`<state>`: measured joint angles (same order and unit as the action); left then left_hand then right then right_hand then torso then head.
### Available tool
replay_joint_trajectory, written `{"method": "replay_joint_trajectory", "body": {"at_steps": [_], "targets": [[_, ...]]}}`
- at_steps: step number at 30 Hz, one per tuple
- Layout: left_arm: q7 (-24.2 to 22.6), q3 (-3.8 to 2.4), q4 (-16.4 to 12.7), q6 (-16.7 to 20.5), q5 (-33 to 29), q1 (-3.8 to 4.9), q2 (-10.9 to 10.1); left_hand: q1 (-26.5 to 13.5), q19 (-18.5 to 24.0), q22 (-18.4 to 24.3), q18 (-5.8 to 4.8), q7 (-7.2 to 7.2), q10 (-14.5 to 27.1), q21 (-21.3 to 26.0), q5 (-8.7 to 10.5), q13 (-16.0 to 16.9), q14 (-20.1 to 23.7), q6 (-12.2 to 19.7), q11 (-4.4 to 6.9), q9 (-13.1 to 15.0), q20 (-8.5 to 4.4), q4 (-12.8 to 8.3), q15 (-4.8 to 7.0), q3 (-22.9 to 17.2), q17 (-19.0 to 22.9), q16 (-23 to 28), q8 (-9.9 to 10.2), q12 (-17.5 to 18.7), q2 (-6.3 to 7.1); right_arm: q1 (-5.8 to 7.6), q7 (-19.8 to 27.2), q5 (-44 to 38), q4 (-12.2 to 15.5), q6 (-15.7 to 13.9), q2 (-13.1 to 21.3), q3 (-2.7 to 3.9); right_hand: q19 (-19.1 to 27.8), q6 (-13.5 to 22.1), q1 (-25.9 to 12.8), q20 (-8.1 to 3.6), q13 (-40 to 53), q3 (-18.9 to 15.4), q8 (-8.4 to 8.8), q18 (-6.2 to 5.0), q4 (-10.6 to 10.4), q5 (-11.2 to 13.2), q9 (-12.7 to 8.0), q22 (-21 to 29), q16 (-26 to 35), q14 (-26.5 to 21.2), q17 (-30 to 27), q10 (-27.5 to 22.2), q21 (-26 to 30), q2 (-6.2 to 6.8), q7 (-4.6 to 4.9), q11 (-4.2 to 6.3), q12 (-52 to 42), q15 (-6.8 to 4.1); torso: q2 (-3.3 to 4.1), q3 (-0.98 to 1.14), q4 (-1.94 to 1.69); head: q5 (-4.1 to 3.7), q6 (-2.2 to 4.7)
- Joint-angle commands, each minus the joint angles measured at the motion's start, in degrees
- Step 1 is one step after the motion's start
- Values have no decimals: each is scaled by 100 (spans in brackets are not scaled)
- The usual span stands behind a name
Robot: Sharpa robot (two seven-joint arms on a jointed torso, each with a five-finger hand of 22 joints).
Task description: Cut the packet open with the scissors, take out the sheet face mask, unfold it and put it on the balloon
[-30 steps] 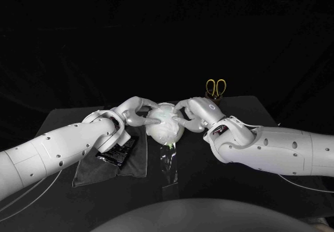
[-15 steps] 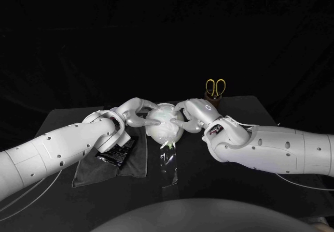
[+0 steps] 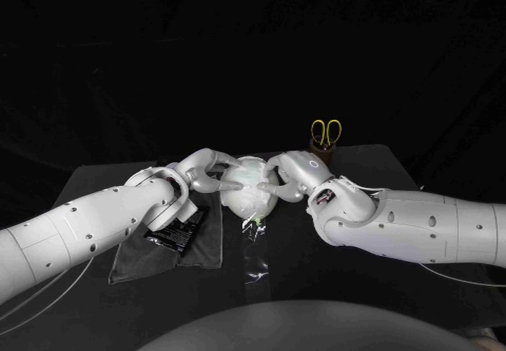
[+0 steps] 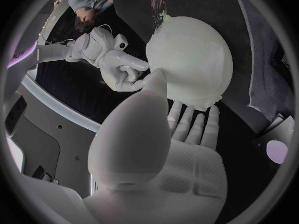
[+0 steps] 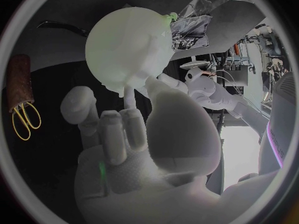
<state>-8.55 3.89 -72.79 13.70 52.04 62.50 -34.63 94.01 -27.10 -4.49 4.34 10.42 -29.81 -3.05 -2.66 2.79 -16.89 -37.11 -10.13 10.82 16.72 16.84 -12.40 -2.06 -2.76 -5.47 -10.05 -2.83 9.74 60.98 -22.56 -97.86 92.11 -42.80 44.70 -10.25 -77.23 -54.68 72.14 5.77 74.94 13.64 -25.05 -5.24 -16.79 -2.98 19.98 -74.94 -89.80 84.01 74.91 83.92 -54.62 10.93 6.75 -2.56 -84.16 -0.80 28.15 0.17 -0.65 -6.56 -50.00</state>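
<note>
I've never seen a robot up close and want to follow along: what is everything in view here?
balloon: one, pale whitish, mid-table between the hands
sheet face mask: one, white, seemingly lying over the balloon
scissors: one pair, yellow handles, standing in the holder
holder: one, brown, far edge of the table, right of the balloon
packet: one, black, on the cloth beside the left arm
cloth: one, dark grey, left part of the table
clear film: one strip, transparent, in front of the balloon
table: one, black
left hand: one, silver, touches the balloon's left side
right hand: one, silver, touches its right side
</note>
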Motion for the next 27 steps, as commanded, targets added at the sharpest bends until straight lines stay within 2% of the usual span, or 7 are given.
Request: {"method": "replay_joint_trajectory", "body": {"at_steps": [1, 10, 11, 14, 16, 18, 27], "targets": [[32, 2, -17, -125, -5, -2, 18, 21, 43, 9, -84, 156, 11, 6, -12, -5, 8, -49, 8, 9, 7, -1, 13, -13, 3, 26, -5, 15, -15, -12, -245, -221, -17, 226, -40, 4, 44, -39, -59, -14, 932, -77, -42, -91, -7, 7, -7, -687, -20, 599, 1509, 78, 22, -21, -7, -5, 12, 22, 4, 1, -4, -1, 0], [38, 2, -22, -126, -13, -2, 10, 21, 44, 10, -83, 156, 16, 5, -12, -5, 1, -56, 8, 11, 7, -2, 15, -19, 2, 25, -8, 15, -26, -24, -310, -269, -36, 298, -81, 3, 12, -67, 108, -34, 980, -80, -112, -84, 20, -20, -22, -703, -20, 599, 1509, 126, -30, -210, -45, 28, -40, -5, -3, -1, -3, 11, 0], [39, 2, -21, -127, -14, -2, 8, 21, 44, 10, -83, 156, 16, 5, -12, -5, 1, -56, 8, 11, 7, -2, 15, -19, 2, 25, -8, 15, -26, -25, -317, -281, -37, 292, -82, 3, -4, -76, 315, -48, 1006, 34, -134, -80, 58, -42, -32, -711, -20, 599, 1509, 152, -61, -291, -69, 49, -67, -24, -4, -1, -3, 10, 0], [42, 2, -20, -131, -21, -2, 4, 21, 44, 10, -83, 156, 16, 5, -12, -5, 1, -56, 8, 11, 7, -2, 15, -19, 2, 25, -8, 15, -26, -27, -320, -301, -35, 262, -81, 3, -18, -80, 489, -62, 1019, 155, -149, -76, 89, -46, -43, -717, -20, 599, 1509, 165, -85, -342, -85, 65, -81, -39, -4, 1, -3, 7, 0], [46, 2, -19, -135, -38, -2, 0, 21, 44, 10, -83, 156, 16, 5, -12, -5, 1, -56, 8, 11, 7, -2, 15, -19, 2, 25, -8, 15, -26, -29, -319, -325, -30, 228, -78, 3, -73, -134, 860, -96, 1095, 464, -197, -59, 236, -20, -51, -746, -20, 599, 1509, 239, -205, -458, -138, 119, -159, -83, -2, -1, -1, 9, 0], [50, 2, -17, -139, -48, -2, -2, 23, 48, 12, -83, 157, 17, 4, -12, -5, -1, -56, 8, 11, 7, -4, 15, -27, 1, 26, -9, 14, -38, -30, -313, -343, -23, 191, -71, 3, -102, -157, 1054, -123, 1134, 678, -226, -49, 346, -11, -56, -760, -20, 599, 1509, 276, -267, -491, -164, 143, -198, -113, 0, 0, 1, 11, 0], [68, 3, -13, -160, -63, -1, -7, 23, 48, 12, -83, 157, 17, 4, -12, -5, -1, -56, 8, 11, 7, -4, 15, -27, 1, 26, -9, 14, -38, -33, -265, -409, 19, 89, -32, 3, -205, -194, 1295, -178, 1267, 1158, -383, -6, 639, -8, -8, -813, -20, 599, 1509, 405, -510, -436, -204, 185, -333, -149, 0, 2, 3, 5, 0]]}}
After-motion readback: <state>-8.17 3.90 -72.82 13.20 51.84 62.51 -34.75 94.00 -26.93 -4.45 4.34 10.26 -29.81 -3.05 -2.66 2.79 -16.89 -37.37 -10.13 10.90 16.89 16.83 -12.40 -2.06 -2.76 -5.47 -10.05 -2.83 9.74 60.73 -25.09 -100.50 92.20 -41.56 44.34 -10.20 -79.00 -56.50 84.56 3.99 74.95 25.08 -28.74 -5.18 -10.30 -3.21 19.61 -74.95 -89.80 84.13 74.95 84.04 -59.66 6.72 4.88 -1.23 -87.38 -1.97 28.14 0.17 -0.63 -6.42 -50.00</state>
